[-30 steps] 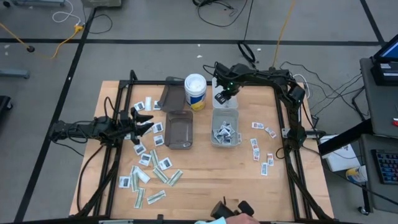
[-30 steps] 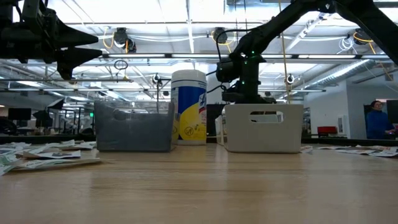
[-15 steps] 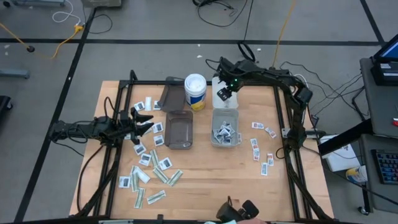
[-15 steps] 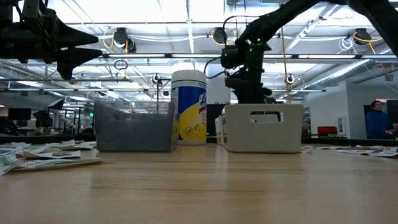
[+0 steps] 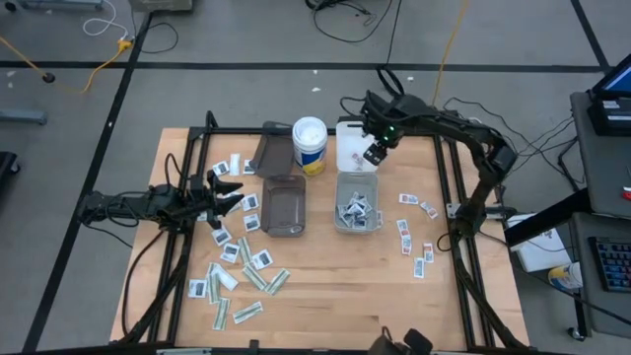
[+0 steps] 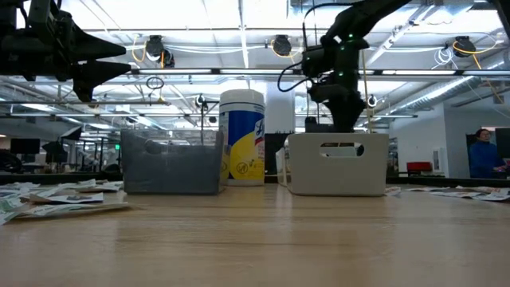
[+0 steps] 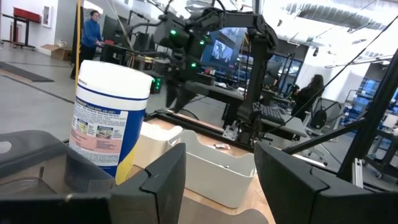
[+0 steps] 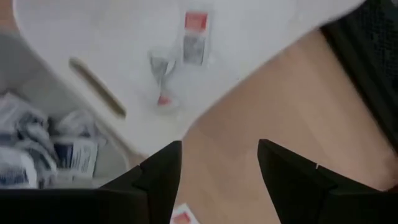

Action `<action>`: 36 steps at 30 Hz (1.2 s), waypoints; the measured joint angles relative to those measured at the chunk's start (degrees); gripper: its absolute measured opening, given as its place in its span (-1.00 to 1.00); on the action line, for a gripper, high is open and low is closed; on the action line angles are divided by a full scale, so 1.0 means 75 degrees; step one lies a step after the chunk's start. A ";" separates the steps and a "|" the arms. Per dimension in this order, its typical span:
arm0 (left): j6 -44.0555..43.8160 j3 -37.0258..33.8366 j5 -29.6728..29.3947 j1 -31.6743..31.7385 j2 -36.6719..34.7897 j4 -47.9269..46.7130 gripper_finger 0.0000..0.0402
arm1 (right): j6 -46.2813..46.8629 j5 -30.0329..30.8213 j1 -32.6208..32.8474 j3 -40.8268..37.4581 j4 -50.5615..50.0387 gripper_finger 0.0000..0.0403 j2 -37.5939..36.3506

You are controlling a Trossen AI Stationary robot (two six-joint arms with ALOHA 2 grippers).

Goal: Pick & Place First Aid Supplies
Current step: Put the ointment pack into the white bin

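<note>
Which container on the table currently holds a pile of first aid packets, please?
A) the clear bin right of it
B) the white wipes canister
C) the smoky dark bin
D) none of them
A: in the high view the clear bin holds a heap of packets, while the smoky bin beside it looks empty and the wipes canister is capped.
</note>
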 joint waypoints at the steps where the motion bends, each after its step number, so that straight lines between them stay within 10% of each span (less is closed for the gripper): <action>1: -0.0001 -0.0001 0.0000 0.0000 0.0000 0.0000 -0.03 | -0.0056 -0.0003 0.0000 -0.0195 0.0002 0.03 -0.0177; 22: 0.0000 0.0000 0.0000 0.0000 0.0003 0.0000 -0.03 | -0.0775 -0.0375 0.0507 -0.4006 -0.0755 0.03 -0.3612; 36: 0.0000 0.0000 0.0000 0.0000 0.0003 -0.0001 -0.02 | -0.1104 -0.0319 0.0507 -0.5018 0.0230 0.03 -0.3634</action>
